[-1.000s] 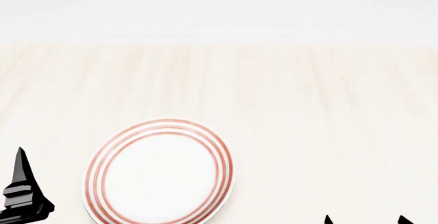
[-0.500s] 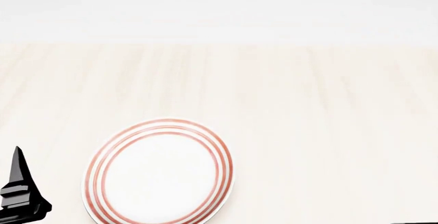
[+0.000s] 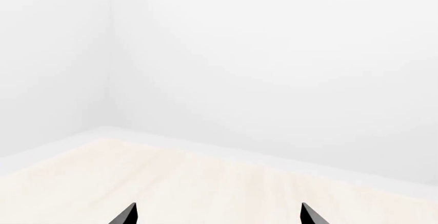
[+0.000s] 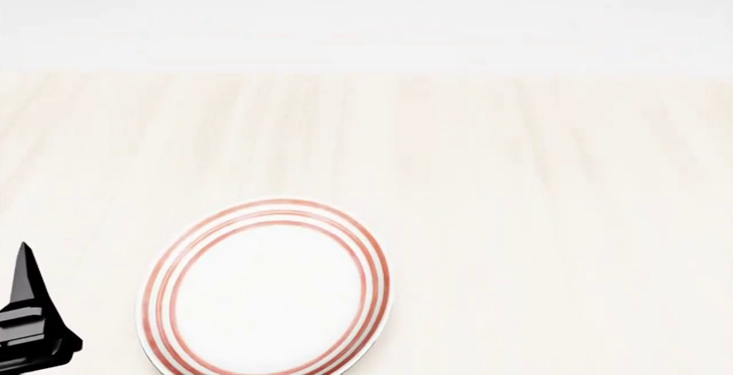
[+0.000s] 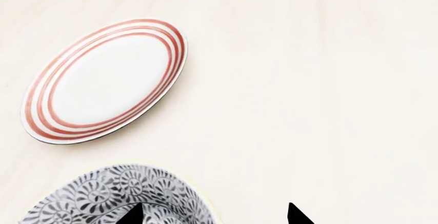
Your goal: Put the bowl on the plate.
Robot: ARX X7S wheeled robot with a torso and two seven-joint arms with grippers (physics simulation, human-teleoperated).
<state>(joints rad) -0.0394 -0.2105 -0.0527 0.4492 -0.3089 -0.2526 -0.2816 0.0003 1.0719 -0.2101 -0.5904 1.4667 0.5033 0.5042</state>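
Note:
The plate (image 4: 266, 290), white with three red rings, lies empty on the pale wooden table at the lower left of the head view; it also shows in the right wrist view (image 5: 104, 80). The bowl (image 5: 110, 196), grey-and-white floral with a yellowish rim, appears only in the right wrist view, close to the plate. My right gripper (image 5: 213, 215) is open, one fingertip over the bowl's inside, the other outside its rim over bare table. My left gripper (image 3: 215, 215) is open over bare table; in the head view its black fingertip (image 4: 27, 306) stands left of the plate.
The light wooden table (image 4: 516, 178) stretches far ahead to a white wall. The left wrist view shows the table's far edge (image 3: 205, 149) and a corner of white walls.
The right gripper's fingertips have dropped out of the head view's bottom edge. The left gripper has slid slightly down and left. The plate has not moved.

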